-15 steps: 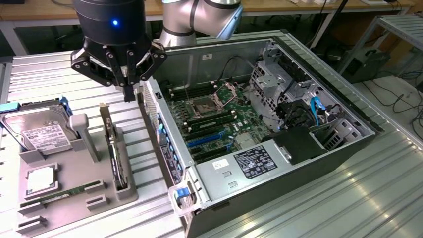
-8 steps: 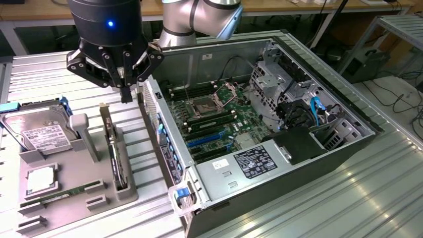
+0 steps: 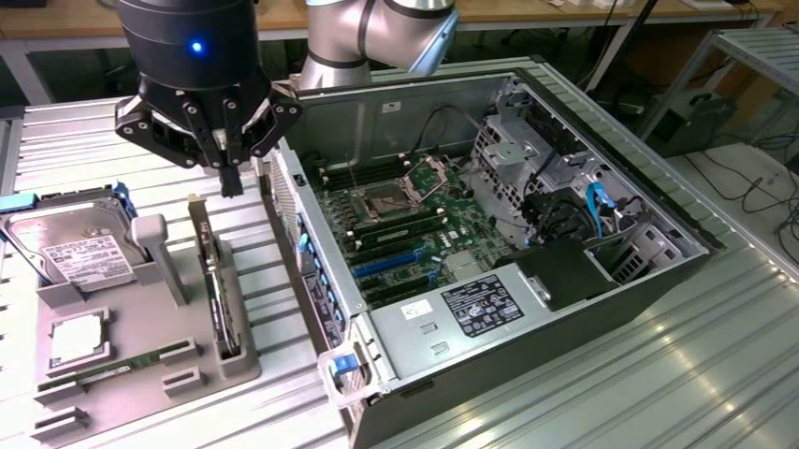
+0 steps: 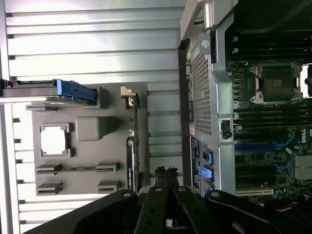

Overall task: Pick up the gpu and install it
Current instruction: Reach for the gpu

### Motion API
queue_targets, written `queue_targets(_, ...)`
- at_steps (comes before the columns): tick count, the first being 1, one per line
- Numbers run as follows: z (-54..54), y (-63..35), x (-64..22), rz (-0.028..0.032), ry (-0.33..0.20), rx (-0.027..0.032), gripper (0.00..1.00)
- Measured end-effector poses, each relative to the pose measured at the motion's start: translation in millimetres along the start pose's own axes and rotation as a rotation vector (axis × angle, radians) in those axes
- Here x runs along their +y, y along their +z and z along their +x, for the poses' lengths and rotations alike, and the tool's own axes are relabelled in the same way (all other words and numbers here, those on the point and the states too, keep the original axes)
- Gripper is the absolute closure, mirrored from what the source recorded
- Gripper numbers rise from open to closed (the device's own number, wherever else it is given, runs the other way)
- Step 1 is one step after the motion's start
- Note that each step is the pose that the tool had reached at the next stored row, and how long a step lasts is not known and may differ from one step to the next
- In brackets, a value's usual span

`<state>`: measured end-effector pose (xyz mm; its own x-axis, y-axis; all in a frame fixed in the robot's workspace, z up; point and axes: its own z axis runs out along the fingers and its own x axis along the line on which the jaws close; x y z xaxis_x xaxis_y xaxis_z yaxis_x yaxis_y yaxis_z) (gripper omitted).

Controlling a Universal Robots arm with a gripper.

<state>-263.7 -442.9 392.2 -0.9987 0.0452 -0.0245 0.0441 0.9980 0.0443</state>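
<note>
The gpu (image 3: 215,281) is a thin dark card standing on edge in a slot of the grey parts holder (image 3: 150,388), its silvery bracket at the far end. In the wrist view the gpu (image 4: 132,146) runs as a narrow strip along the holder's edge. My gripper (image 3: 231,183) hangs above the far end of the card, between the holder and the open computer case (image 3: 649,281). Its fingers are shut together with nothing between them. In the wrist view the gripper (image 4: 165,171) sits just beside the card, apart from it.
The case lies on its side with the motherboard (image 3: 413,220) and blue slots (image 3: 384,264) exposed. The holder also carries a hard drive (image 3: 75,251), a processor (image 3: 78,339) and a green memory stick (image 3: 119,367). Everything rests on a ribbed metal table (image 3: 649,393).
</note>
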Motion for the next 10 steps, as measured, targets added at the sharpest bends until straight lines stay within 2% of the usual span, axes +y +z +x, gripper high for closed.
queue_targets(10,11.5,-0.3,-2.2,0.0,0.0,0.0,0.89)
